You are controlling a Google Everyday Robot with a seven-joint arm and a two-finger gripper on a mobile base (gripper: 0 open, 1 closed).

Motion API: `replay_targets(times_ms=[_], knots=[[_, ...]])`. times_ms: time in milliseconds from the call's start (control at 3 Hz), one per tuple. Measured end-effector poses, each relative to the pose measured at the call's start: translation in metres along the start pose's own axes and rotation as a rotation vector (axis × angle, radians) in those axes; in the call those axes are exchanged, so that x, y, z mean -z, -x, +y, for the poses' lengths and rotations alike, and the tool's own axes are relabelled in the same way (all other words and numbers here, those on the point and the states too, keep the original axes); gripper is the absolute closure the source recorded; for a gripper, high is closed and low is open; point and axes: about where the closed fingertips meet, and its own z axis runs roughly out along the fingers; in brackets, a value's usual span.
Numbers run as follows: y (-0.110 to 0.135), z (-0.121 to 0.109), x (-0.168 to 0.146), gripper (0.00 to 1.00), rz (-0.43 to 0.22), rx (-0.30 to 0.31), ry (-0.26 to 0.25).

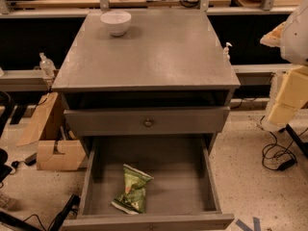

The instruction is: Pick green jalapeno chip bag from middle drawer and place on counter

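Note:
The green jalapeno chip bag (132, 189) lies crumpled on the bare bottom of the open middle drawer (178, 177), at its front left. The counter (154, 52) is the grey cabinet top above it. My gripper (287, 96) hangs at the right edge of the view, to the right of the cabinet and higher than the counter, far from the bag. It holds nothing that I can see.
A white bowl (115, 22) stands at the counter's back left. The shallower drawer (148, 122) with a brass knob is slightly pulled out above the middle one. Cardboard boxes (50, 138) sit on the floor at left. Cables (276, 155) lie on the floor at right.

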Motion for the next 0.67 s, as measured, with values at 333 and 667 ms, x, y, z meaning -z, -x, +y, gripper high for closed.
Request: replay_targets(times_ms=[333,667], knots=[[0.000,0.000,0.000,0.00,0.000,0.000,0.000],[0.007,0.004,-0.027,0.00,-0.098,-0.009,-0.005]])
